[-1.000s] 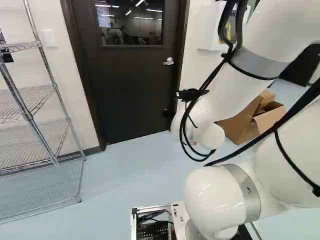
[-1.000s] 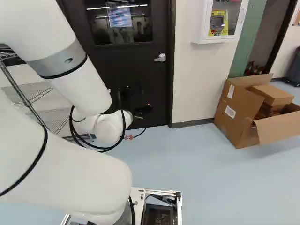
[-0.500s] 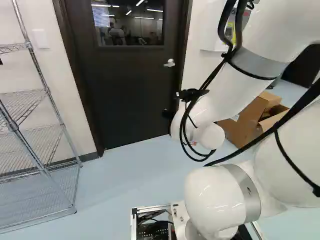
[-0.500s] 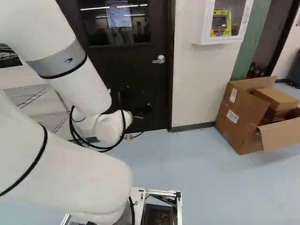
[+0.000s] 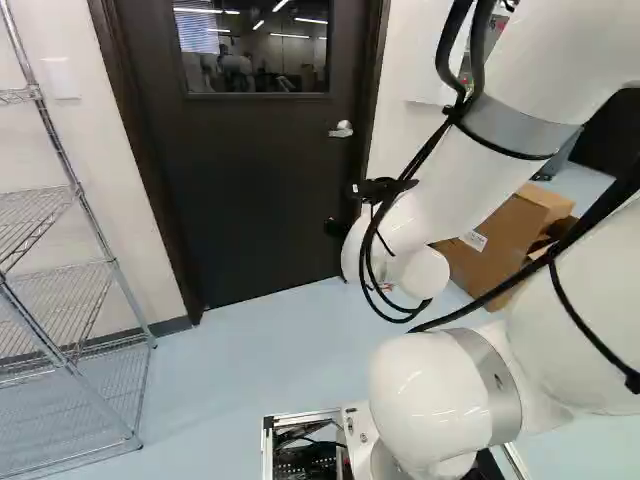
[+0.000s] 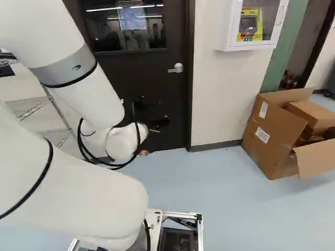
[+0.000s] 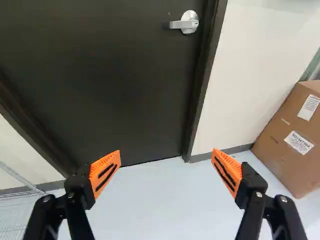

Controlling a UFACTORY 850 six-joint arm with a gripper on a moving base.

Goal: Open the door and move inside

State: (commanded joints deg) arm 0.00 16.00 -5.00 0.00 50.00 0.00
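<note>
One lever handle (image 7: 183, 24), long axis near level, points across door (image 7: 110, 75) from nearer frame (image 7: 206, 70). Gripper (image 6: 160, 113) wide open; right base view: fingertips lost against door.

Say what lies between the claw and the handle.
In the wrist view, only the door shows between the open claw and the handle; no object stands there.

Probably a lab, robot arm (image 6: 78, 193), wire shelving (image 5: 65, 300)
</note>
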